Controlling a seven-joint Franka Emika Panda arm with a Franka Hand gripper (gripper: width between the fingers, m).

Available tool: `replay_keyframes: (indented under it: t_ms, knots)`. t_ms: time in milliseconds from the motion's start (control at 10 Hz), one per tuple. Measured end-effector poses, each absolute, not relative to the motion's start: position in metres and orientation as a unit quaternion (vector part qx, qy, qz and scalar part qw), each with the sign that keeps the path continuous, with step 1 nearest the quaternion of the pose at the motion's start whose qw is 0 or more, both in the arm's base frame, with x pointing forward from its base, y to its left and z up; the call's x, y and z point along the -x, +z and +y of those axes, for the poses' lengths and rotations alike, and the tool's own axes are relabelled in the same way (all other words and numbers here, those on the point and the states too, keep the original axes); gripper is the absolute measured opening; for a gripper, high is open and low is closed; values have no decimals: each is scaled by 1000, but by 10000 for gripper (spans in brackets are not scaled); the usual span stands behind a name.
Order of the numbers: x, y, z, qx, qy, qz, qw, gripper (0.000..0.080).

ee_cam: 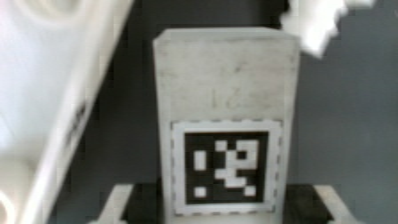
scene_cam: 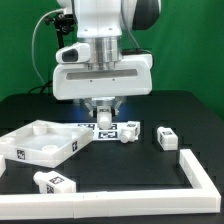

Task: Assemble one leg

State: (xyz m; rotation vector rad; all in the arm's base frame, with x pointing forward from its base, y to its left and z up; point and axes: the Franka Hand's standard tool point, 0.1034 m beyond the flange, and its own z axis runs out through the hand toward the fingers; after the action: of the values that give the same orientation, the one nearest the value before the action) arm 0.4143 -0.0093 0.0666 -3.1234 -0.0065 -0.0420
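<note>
**Gripper holding one leg up over the middle of the tabletop**

My gripper (scene_cam: 103, 112) hangs just above the black tabletop (scene_cam: 130, 165). On the exterior view's clock face, the leg (scene_cam: 105, 127) hangs right at its 6 o'clock. In the wrist view that leg (ee_cam: 222, 90) fills the middle, with its tag (ee_cam: 222, 165) facing the camera. My fingers stand apart on either side of the leg. They grip it.

A second leg (scene_cam: 130, 128) sits just beside it at 3 o'clock. A third leg (scene_cam: 166, 139) lies farther out toward 4. The panel (scene_cam: 30, 150) lies at 8 o'clock, and a fourth leg (scene_cam: 55, 182) lies at 7.
</note>
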Motion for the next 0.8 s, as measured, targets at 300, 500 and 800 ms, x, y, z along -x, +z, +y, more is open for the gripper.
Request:
replay_keyframes:
  t_ms: [300, 500, 800]
  knots:
    - [-380, 39, -16, 1000, -10, 3, 4, 284]
    - [-371, 26, -14, 1000, -3, 2, 4, 284]
    - [-375, 26, -3, 1000, -12, -9, 4, 284]
